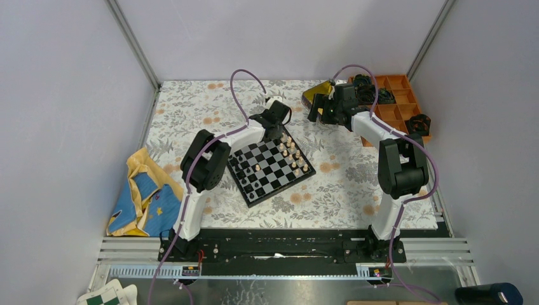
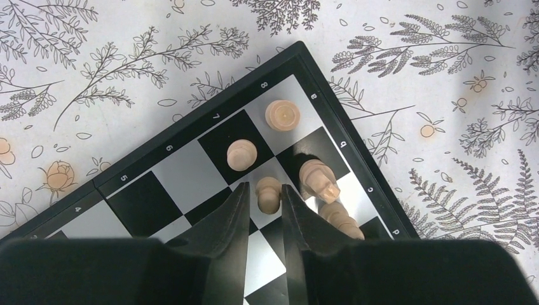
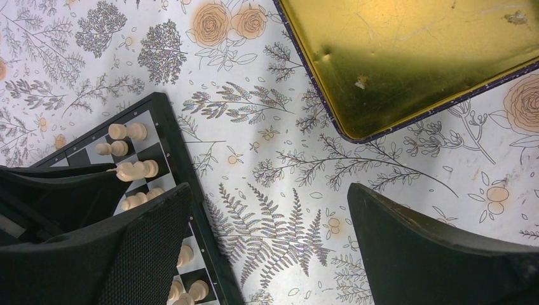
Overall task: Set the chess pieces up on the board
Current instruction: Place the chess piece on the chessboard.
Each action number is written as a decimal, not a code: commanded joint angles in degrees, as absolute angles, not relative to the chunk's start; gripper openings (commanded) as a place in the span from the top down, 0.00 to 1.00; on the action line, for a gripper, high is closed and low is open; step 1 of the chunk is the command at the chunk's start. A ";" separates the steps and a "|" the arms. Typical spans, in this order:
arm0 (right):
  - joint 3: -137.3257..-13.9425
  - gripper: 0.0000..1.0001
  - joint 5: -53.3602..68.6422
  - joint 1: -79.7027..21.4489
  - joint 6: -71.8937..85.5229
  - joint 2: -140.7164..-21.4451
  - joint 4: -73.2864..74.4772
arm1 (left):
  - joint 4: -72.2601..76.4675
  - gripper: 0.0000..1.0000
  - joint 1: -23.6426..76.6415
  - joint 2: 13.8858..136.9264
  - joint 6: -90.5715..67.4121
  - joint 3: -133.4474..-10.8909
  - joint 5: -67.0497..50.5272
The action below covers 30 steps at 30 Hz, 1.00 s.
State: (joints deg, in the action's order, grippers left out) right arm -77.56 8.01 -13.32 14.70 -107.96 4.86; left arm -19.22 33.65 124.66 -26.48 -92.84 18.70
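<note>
Main risk: left gripper (image 2: 265,188) has its jaws a little parted around a tan pawn (image 2: 268,198) standing near the far corner of the board (image 2: 191,130); there is a sliver of gap on one side and the other pad looks to be touching, so no firm pinch; any sideways drift on lift-off could tip the pawn, or that finger could clip the knight (image 2: 318,181) just beside it; neighbours are crowded, so one knock may topple several; the thin board lies askew on the tablecloth (image 2: 95,63) and could slide if pushed; right gripper (image 3: 267,190) is spread wide and empty over the cloth between the board edge and the gold tin (image 3: 413,57), with both fingers clear of the edge pieces; pieces are smooth, round-headed turned wood; board is glossy black-and-grey with a black rim; tin is shiny and scuffed; cloth is floral print; pads are matte black.
</note>
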 commanded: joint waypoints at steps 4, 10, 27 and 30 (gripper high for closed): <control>-79.34 0.00 7.07 -12.66 13.49 -107.63 5.25 | -19.64 0.66 32.79 122.07 -27.02 -91.12 21.63; -79.39 0.00 7.03 -12.47 13.53 -107.29 5.28 | -19.81 0.65 32.78 120.36 -27.07 -90.29 21.30; -78.23 0.00 7.83 -12.47 14.15 -107.07 4.16 | -19.78 0.53 32.77 115.74 -27.26 -87.18 21.98; -78.14 0.00 7.82 -12.48 14.15 -107.02 3.90 | -19.79 0.51 32.78 114.94 -27.07 -86.47 22.46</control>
State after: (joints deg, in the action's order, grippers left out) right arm -77.56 8.01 -12.73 14.31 -107.96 4.89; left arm -20.40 33.19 117.45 -26.87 -87.70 20.23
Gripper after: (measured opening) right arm 0.995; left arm 0.477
